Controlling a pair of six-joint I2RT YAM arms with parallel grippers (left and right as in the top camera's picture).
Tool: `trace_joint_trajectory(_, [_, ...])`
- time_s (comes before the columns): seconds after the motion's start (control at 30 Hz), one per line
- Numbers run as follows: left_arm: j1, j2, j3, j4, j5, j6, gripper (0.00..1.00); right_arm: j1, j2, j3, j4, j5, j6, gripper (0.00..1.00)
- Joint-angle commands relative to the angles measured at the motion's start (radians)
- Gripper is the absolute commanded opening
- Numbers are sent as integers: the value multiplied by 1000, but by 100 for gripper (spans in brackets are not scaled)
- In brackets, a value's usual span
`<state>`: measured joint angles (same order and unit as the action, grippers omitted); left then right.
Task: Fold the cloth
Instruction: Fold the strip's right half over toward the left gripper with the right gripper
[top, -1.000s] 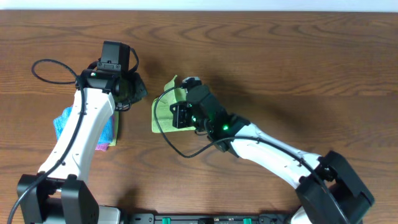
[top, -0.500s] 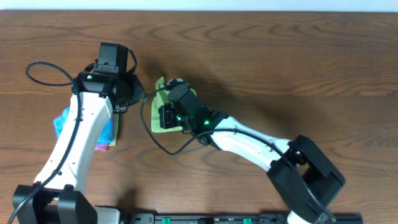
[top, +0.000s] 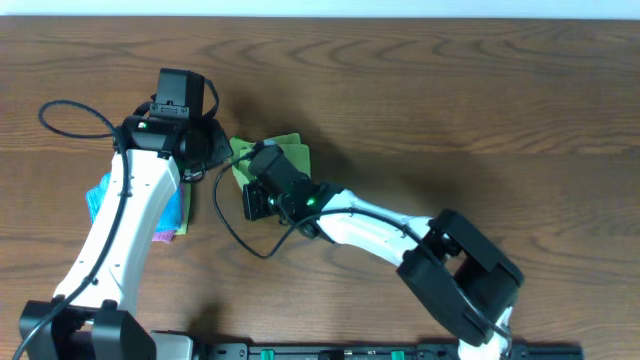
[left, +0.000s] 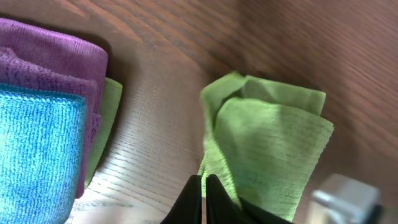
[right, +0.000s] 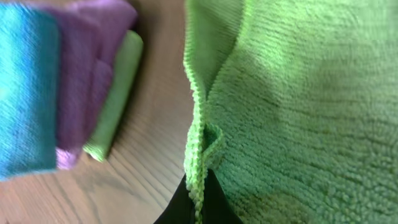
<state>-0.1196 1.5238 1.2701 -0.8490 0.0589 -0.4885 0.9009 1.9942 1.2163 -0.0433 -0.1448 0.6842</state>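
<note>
Left of centre in overhead frame — cloth (top: 285, 150) lies bunched, partly doubled over, on bare wood. Left gripper (left: 203, 198) shut and empty, raised clear of it; right gripper (right: 198, 198) clenched on hem. Risk: thin pinch slipping under pull, crooked fold — or dragging into folded stack (left: 43, 124) nearby.

The cloth (left: 267, 143) was bright lime green, its nap finely ribbed. The blue cloth (left: 34, 155) was a vivid sky shade, the purple cloth (left: 50, 56) a soft violet, and the green strip (left: 107, 118) a duller olive-lime. The surface (top: 450, 80) was dark brown wood with wavy grain. The left arm (top: 130, 220) and right arm (top: 370, 225) were white with black joints.
</note>
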Motion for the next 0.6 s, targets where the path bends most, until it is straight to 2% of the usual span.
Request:
trace_joint_trajectory(0.0, [3, -21, 33, -5, -16, 22, 6, 11, 5, 19, -18, -8, -30, 1])
trace_joint_trajectory(0.03, [3, -22, 37, -5, -16, 21, 5, 11, 5, 19, -26, -1, -31, 3])
trace_joint_trajectory(0.1, [3, -22, 45, -6, -16, 22, 6, 11, 5, 19, -29, -2, -43, 13])
trace_joint_trajectory(0.17, [3, -22, 57, -8, -16, 22, 6, 11, 5, 19, -27, -5, -43, 39])
trace_joint_trajectory(0.23, [3, -22, 67, -10, -18, 22, 6, 9, 5, 21, -16, -29, -47, 61])
trace_joint_trajectory(0.27, [3, -22, 70, -11, -18, 22, 6, 7, 2, 26, -17, -43, -47, 69])
trace_joint_trajectory(0.33, [3, -22, 72, -12, -18, 22, 6, 3, -7, 32, -17, -67, -47, 79])
trace_joint_trajectory(0.4, [3, -22, 73, -13, -18, 22, 6, -3, -23, 40, -17, -85, -49, 100])
trace_joint_trajectory(0.57, [3, -24, 74, -18, -18, 21, 6, -18, -101, 41, -23, -92, -61, 99])
